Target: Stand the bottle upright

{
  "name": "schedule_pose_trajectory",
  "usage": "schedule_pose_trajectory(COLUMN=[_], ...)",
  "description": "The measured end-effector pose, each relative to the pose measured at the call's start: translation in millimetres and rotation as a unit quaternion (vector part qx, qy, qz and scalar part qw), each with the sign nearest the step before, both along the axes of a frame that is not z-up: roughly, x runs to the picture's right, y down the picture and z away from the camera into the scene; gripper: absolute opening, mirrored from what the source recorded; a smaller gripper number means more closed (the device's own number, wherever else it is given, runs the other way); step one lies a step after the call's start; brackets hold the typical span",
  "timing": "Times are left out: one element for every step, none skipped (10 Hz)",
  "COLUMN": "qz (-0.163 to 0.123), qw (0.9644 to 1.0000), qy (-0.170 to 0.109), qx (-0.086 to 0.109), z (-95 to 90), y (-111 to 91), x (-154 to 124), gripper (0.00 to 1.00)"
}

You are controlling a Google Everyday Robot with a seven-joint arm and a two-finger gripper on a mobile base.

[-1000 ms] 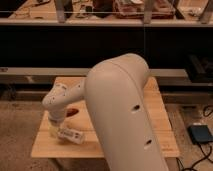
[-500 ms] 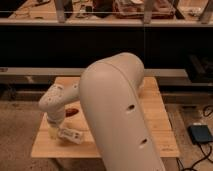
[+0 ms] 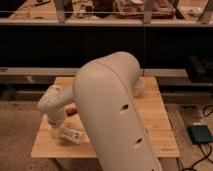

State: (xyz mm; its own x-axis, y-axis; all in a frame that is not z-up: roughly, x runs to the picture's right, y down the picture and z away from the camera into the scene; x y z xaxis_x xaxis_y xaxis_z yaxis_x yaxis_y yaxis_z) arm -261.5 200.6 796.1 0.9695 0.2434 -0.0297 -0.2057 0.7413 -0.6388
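The bottle (image 3: 71, 135) lies on its side near the front left of the wooden table (image 3: 150, 120); it is pale with a white label and dark print. My gripper (image 3: 54, 132) hangs from the white wrist (image 3: 51, 102) and points down at the bottle's left end, touching or very close to it. My big white arm (image 3: 115, 115) crosses the middle of the view and hides part of the table.
A dark red oblong object (image 3: 73, 111) lies just behind the bottle, partly hidden by my arm. A white cup (image 3: 138, 86) stands at the back of the table. A dark shelf unit stands behind. A blue box (image 3: 200, 134) sits on the floor at right.
My arm has swung left across the view, and the wrist has shifted slightly left and down towards the bottle. The bottle still lies on its side.
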Motion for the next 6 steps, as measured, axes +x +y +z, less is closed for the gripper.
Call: schedule_pose_trajectory(qz=[-0.002,-0.002,0.000,0.002,0.003,0.005], qw=[1.0000,1.0000,1.0000,1.0000,1.0000,1.0000], qy=[0.003,0.004,0.004,0.004,0.004,0.003], qx=[0.001,0.000,-0.001,-0.002,-0.002,-0.002], z=[1.0,1.5,2.5,3.5,4.5,5.5], y=[1.9,3.7,6.5,8.0,9.4,10.8], x=[-0.2,-0.7,-2.3,-3.0,-2.9,-3.7], gripper=[0.74,0.74,0.74,0.74,0.74,0.74])
